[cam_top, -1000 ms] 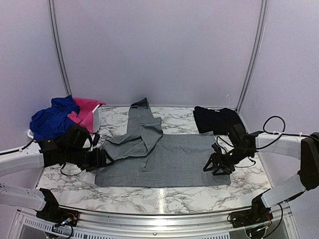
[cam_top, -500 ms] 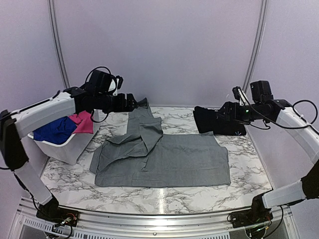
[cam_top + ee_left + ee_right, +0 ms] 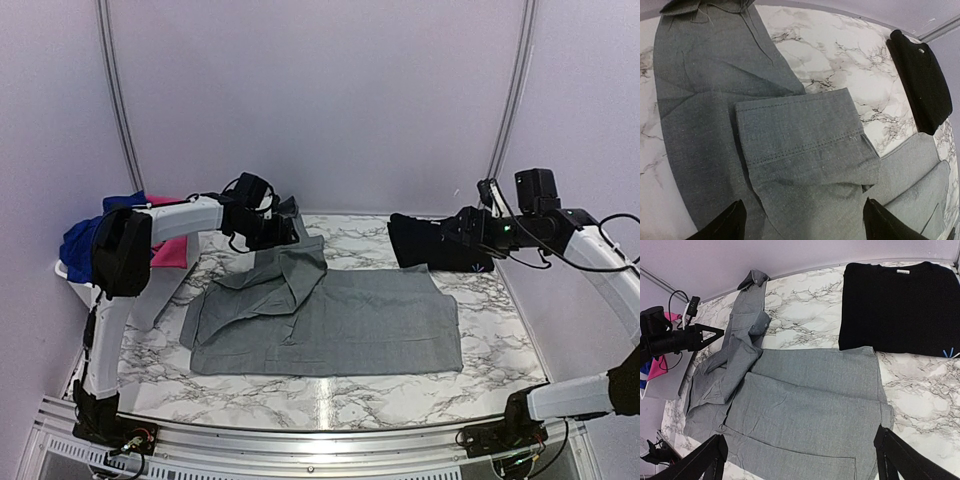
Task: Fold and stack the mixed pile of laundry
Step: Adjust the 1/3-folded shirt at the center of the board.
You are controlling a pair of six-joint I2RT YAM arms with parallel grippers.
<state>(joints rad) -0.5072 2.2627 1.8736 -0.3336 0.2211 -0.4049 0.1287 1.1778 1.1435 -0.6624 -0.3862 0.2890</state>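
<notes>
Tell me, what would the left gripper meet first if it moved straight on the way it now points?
The left gripper would most likely meet the folded sleeve of the grey shirt, which fills the middle of its wrist view. Depth is unclear.

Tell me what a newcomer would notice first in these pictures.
A grey shirt lies spread across the middle of the marble table, one sleeve folded over it. A folded black garment lies at the far right; blue and pink pieces are heaped at the far left.
</notes>
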